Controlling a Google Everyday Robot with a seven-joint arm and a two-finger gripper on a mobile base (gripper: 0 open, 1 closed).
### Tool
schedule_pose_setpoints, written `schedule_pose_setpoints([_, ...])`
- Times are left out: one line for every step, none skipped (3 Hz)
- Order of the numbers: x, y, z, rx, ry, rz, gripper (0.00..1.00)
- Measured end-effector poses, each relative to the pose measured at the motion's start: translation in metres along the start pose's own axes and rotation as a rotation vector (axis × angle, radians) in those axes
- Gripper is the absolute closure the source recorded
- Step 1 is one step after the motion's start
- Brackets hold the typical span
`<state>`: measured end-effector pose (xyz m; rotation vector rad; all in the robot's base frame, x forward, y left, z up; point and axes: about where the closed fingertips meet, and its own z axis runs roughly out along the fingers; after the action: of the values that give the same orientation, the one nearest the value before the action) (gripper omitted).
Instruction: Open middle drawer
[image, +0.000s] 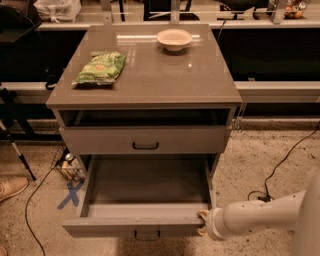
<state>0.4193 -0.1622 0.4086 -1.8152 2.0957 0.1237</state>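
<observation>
The middle drawer (145, 185) is pulled far out of the grey-beige cabinet. Its deep grey box is empty and its small black handle (147, 234) shows at the bottom of the front panel. My gripper (202, 223) is at the right end of that front panel, touching its corner, on a white arm that comes in from the lower right. The drawer above (145, 140) has a black bar handle and stands slightly out, with a dark gap over it. Anything below the open drawer is hidden.
On the cabinet top (165, 80) lie a green chip bag (100, 68) and a white bowl (174, 39). On the floor there are black cables (280, 170) to the right, and a blue tape cross (71, 194), a tripod leg (17, 150) and a shoe (11, 189) to the left.
</observation>
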Motion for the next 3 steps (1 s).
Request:
schedule_pose_setpoints([0.0, 0.0, 0.0, 0.0, 0.0, 0.0, 0.81])
schedule_pose_setpoints([-0.0002, 0.0006, 0.0005, -0.002, 0.0, 0.0, 0.58])
schedule_pose_setpoints([-0.0005, 0.0011, 0.001, -0.003, -0.001, -0.001, 0.34])
